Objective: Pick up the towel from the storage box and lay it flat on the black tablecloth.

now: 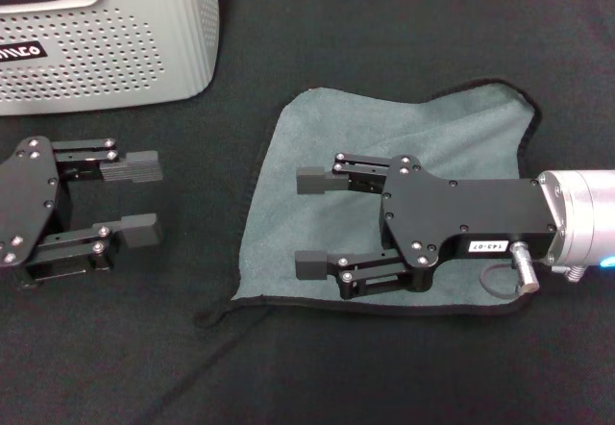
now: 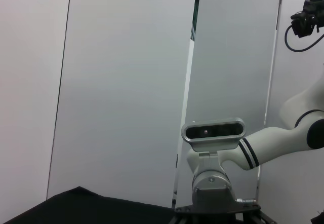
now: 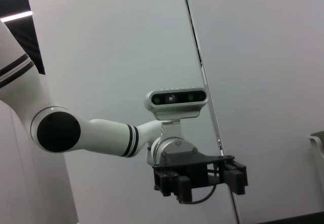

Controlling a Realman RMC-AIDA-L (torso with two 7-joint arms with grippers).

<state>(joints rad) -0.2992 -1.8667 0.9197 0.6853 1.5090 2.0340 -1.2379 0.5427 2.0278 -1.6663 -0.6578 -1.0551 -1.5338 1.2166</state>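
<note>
Here, the grey-green fleecy towel [image 1: 317,146] lies spread on the matte black tablecloth [image 1: 404,21]; my right gripper [image 1: 314,223], jaws wide and empty, hovers well above it.

This looks like a robotics lab or test cell rather than a home. Plain white wall panels [image 2: 126,82] with thin dark seams fill the background in both wrist views, bare of any decoration. The work surface is draped in a black tablecloth [image 1: 384,21], and white jointed robot arms [image 3: 96,135] carry wrist-mounted cameras [image 3: 177,98].
</note>
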